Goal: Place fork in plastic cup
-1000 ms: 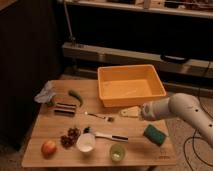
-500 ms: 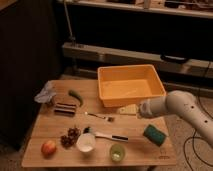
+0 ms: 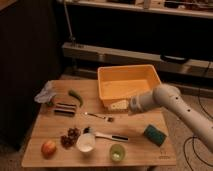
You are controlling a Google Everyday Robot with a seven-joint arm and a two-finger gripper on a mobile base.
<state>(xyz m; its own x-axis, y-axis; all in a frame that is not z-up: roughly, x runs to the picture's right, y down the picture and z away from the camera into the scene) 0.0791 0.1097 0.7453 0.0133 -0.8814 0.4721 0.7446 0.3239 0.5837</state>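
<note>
Wooden table [image 3: 45, 131]: fork [image 3: 98, 117] beside gripper [image 3: 120, 105], jaws seemingly apart

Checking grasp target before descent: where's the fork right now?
In the camera view the fork lies central on the table, just left of the gripper, which sits at the front wall of the yellow bin; the white-and-black utensil lies nearer the camera.

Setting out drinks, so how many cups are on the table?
2: a white cup front centre, a green plastic cup right of it. The gripper is by the yellow tub.
</note>
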